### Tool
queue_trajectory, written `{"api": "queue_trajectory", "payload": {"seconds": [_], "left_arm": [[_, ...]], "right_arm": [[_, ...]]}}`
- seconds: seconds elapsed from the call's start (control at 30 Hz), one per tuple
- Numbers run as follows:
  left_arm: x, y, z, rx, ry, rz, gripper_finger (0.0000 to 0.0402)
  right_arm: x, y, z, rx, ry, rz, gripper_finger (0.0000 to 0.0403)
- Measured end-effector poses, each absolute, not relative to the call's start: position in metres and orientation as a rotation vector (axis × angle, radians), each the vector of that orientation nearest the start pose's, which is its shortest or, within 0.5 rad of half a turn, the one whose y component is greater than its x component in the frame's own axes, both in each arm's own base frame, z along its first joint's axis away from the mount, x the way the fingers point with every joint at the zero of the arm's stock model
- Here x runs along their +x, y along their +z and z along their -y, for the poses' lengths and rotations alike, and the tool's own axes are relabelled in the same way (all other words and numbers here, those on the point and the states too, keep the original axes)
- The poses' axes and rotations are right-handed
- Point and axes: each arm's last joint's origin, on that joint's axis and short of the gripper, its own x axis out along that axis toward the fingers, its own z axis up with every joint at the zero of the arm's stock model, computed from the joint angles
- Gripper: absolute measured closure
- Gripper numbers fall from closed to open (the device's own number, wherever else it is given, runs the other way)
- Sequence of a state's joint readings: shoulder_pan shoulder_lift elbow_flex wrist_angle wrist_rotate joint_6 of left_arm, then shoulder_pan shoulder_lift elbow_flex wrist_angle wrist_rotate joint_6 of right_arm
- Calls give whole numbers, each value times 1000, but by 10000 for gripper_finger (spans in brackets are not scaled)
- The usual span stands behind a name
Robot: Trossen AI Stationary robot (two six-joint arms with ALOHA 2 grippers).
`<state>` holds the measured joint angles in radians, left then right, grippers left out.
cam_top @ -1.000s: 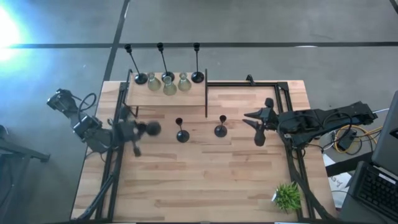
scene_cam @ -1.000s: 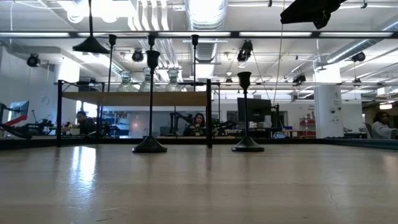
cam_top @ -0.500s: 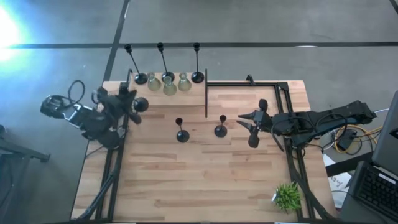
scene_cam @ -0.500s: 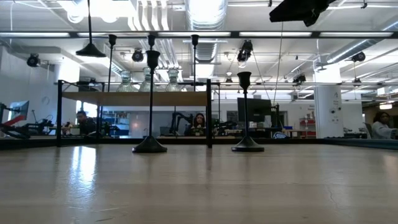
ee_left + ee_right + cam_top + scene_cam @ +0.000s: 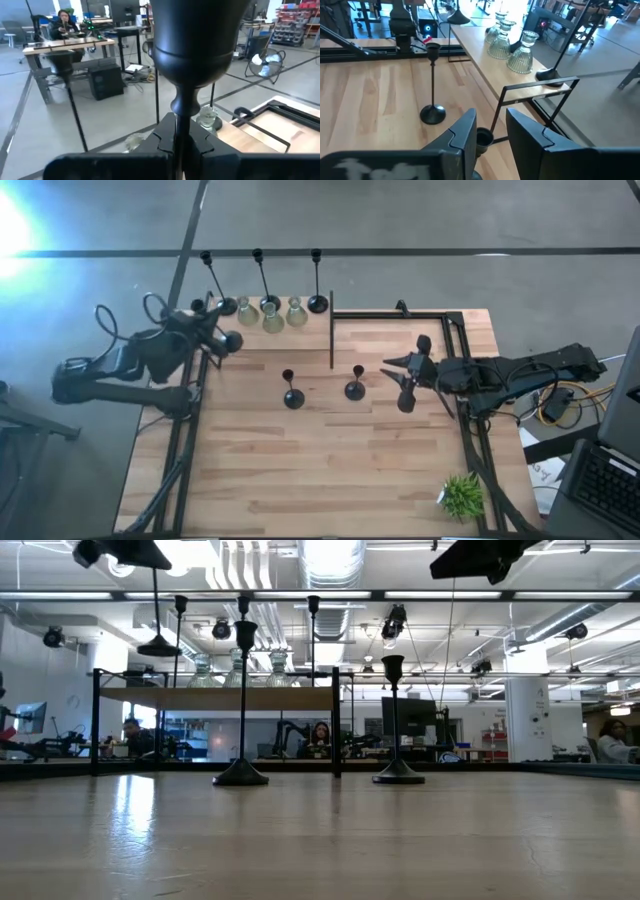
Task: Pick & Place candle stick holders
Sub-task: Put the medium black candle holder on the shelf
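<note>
A black candle holder point(image 5: 192, 60) is gripped by its thin stem in the left gripper point(image 5: 212, 340), jaws clenched on it just below the cup, and it is carried in the air beside the raised shelf point(image 5: 300, 338) at the table's point(image 5: 330, 470) far left corner. The hold on the stem looks deliberate: the wide base is left free to be set down flat, judging by how the piece hangs in the low view. On the shelf the collection is already gathered, three pale glass holders point(image 5: 271, 315) clustered together with tall black holders point(image 5: 318, 302) ranged along the back edge (a neat row, so a gap beside them is probably meant for the carried one). Two more black holders remain on the table, a taller one point(image 5: 292, 397) and a shorter one point(image 5: 354, 389), near each other just in front of the shelf's post. The right gripper point(image 5: 404, 381) is held just beside the shorter holder with its jaws spread apart and nothing between them, lined up, it seems, for that stem point(image 5: 433, 75) next. A small potted plant point(image 5: 461, 495) is left alone at the near right corner.
</note>
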<state>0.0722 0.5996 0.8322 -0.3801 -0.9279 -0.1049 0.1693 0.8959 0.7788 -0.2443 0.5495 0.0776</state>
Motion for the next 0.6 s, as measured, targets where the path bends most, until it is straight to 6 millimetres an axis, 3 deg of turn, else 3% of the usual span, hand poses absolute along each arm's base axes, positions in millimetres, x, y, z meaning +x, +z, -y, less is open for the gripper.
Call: {"api": "queue_trajectory", "payload": {"seconds": [0.6], "left_arm": [[123,342,-73,-86,1009,-157,392]], "right_arm": [[192,307,-17,-55,-390,-333,294]]}}
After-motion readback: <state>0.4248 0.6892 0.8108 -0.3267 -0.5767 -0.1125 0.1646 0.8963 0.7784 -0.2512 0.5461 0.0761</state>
